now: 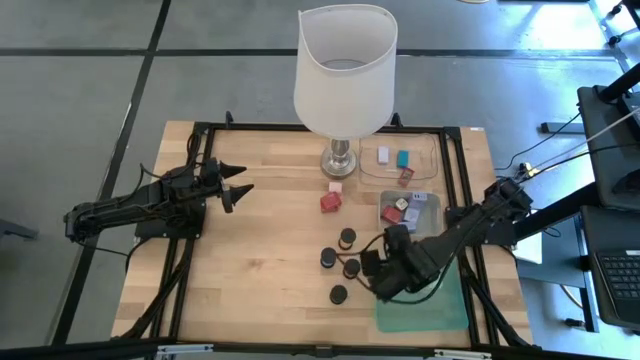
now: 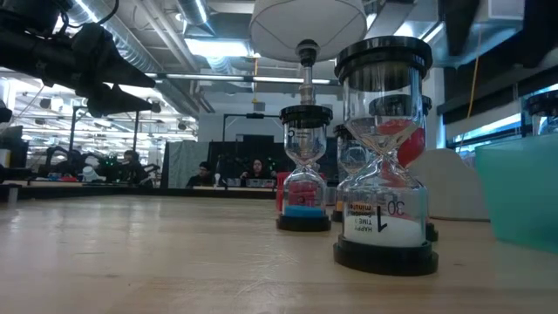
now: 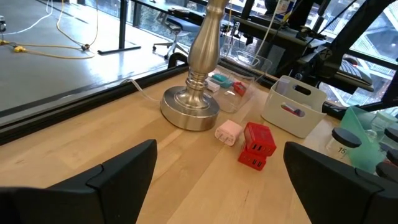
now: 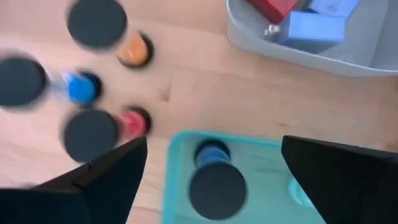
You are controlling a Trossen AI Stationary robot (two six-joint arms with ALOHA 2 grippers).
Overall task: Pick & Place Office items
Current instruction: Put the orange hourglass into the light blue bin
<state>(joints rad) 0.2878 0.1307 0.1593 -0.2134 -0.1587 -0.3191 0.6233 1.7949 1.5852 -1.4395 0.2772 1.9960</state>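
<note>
The right gripper [image 4: 211, 186] stood with jaws spread over the translucent teal bin [image 4: 261, 155], a black-capped blue sand timer [image 4: 214, 180] released into it — placement judged complete; the next move called for another black-capped timer [image 1: 328, 258], while the left gripper [image 1: 238, 180], empty, waited apart.

We are seeing a matt pale wood table [image 1: 250, 260], a shiny metal lamp base [image 3: 190, 106], glossy clear-glass hourglasses [image 2: 384, 157] with black plastic caps, and a translucent teal plastic bin [image 4: 261, 168].

Right pincer [image 1: 383, 283] open over green bin [image 1: 445, 310].
</note>
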